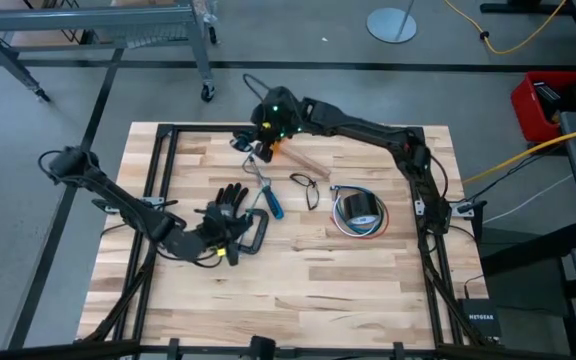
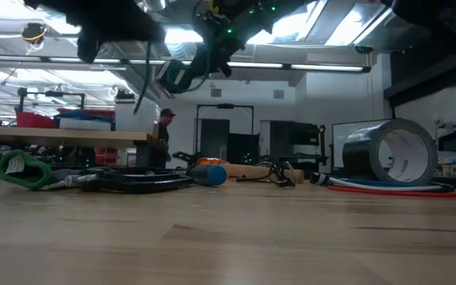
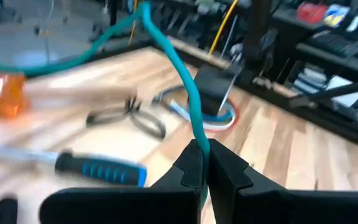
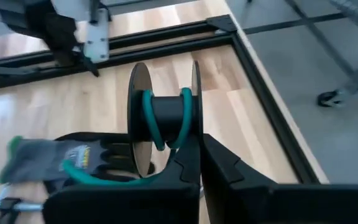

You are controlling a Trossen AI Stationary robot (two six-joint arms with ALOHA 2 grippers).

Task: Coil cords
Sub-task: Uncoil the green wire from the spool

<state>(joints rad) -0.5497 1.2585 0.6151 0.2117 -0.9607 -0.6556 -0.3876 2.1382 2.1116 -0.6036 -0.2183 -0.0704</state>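
The teal-green cord (image 3: pixel 188 93) runs slack from the left gripper (image 3: pixel 205 163), whose fingers are closed on it, pinching the cord between the tips. Its far end is wound around the hub of a black spool (image 4: pixel 163 118) carried in front of the right gripper (image 4: pixel 197 163); that gripper's fingers (image 4: pixel 188 158) are closed together against the spool's lower edge, and several teal turns sit on the hub. In the high view the left gripper (image 1: pixel 226 243) hovers well above a black work glove (image 1: pixel 226 208), with a black clamp (image 1: pixel 256 232) just beside it. The right gripper (image 1: pixel 261 140) is raised near the table's far edge, above a hammer (image 1: pixel 303 160). A blue-handled screwdriver (image 1: pixel 269 203) and a thin black cord (image 1: pixel 308 187) lie between the two grippers. The red, white and blue wire bundle (image 1: pixel 358 222) lies well apart from both, ringed around a roll of tape (image 2: pixel 393 153). The only legible writing is "NETGEAR" on a small black box (image 1: pixel 478 318) beside the table
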